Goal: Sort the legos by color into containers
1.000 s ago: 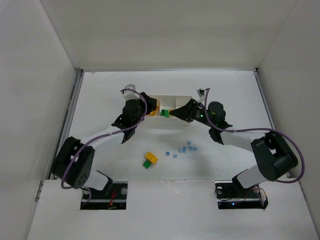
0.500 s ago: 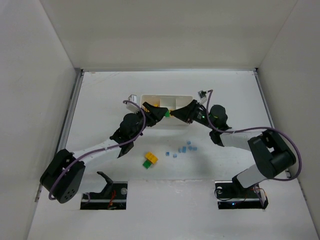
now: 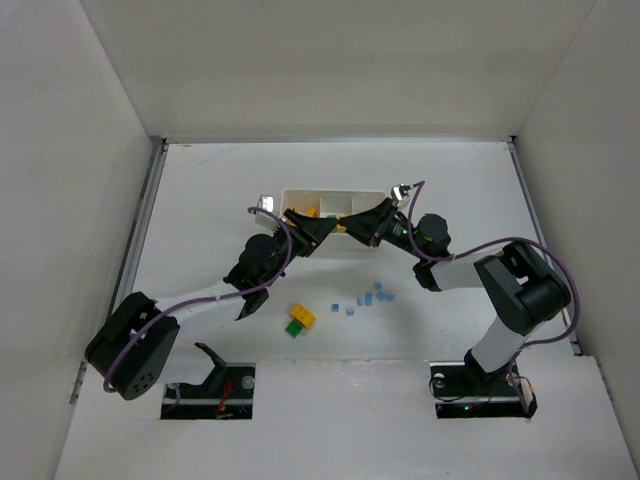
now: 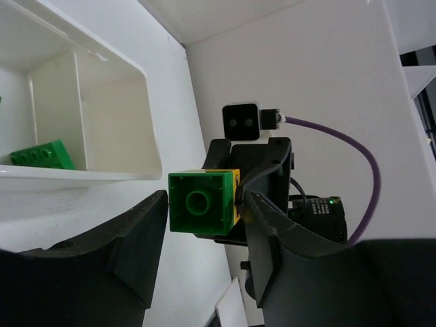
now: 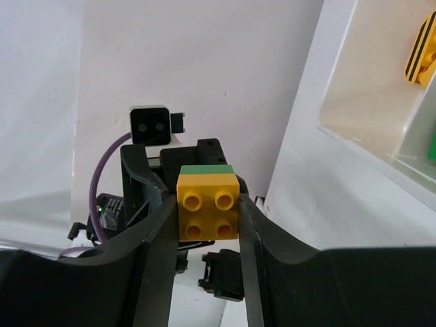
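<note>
My right gripper [image 5: 208,204] is shut on a joined yellow-green lego pair [image 5: 208,208], gripping the yellow brick and holding it in the air just in front of the white tray [image 3: 333,191]. My left gripper [image 4: 206,208] faces it, jaws open on either side of the pair's green end [image 4: 203,202], with a gap at the right finger. In the top view both grippers meet nose to nose, left [image 3: 322,226] and right [image 3: 352,227]. A green brick [image 4: 42,155] lies in one compartment and a yellow one [image 5: 422,51] in another.
A second yellow-green pair [image 3: 300,320] lies on the table nearer the bases. Several tiny light blue pieces [image 3: 365,298] are scattered to its right. White walls close in the table on three sides.
My left gripper has left the tray's left end and swung up and right to face my right gripper. Its open jaws have closed in around the green end of the held pair.
</note>
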You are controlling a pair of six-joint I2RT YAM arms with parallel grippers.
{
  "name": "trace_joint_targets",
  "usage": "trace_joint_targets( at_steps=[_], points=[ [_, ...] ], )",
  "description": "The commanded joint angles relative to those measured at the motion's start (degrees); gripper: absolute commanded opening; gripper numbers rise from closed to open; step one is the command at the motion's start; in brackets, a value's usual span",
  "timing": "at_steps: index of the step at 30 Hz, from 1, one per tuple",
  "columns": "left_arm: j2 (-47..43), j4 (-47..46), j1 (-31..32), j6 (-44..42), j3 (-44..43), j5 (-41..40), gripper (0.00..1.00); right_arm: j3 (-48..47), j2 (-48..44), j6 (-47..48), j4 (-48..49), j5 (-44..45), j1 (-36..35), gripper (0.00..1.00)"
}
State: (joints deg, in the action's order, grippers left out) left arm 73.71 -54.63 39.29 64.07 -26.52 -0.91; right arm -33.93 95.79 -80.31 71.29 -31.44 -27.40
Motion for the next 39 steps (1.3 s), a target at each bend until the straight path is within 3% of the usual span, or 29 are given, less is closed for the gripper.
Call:
trace_joint_targets(
  at_steps=[1,5,11,16,24,34,39],
  points=[
    [-1.2,-6.0,0.0,1.6,0.9,1.0,0.44,-1.7,1.1,-3.3,11.3,0.3,-0.3,0.34],
    [-1.6,-6.1,-0.2,1.6,1.0,1.0,0.39,-2.0,1.9,-3.6,11.3,0.5,-1.0,0.34],
    [-2.2,-8.6,-0.7,1.4,2.2,1.0,0.15,-1.5,1.8,-3.7,11.5,0.8,-1.0,0.34],
    [-4.5,-7.6,-2.7,1.1,3.7,1.0,0.09,-0.1,0.0,-3.7,11.8,0.0,0.5,0.34],
    [-5.0,-3.9,-5.8,-0.9,2.7,1.8,0.10,1.9,-2.0,-3.2,11.5,-2.0,4.7,0.34],
    [10.5,9.4,-4.7,-14.5,-16.2,-0.9,0.17,5.1,-3.9,0.9,9.0,-1.9,5.8,0.34],
    [16.5,15.5,-4.4,-16.9,-22.5,-2.9,0.31,5.5,-6.2,3.3,5.9,-1.7,6.1,0.34]
  ],
)
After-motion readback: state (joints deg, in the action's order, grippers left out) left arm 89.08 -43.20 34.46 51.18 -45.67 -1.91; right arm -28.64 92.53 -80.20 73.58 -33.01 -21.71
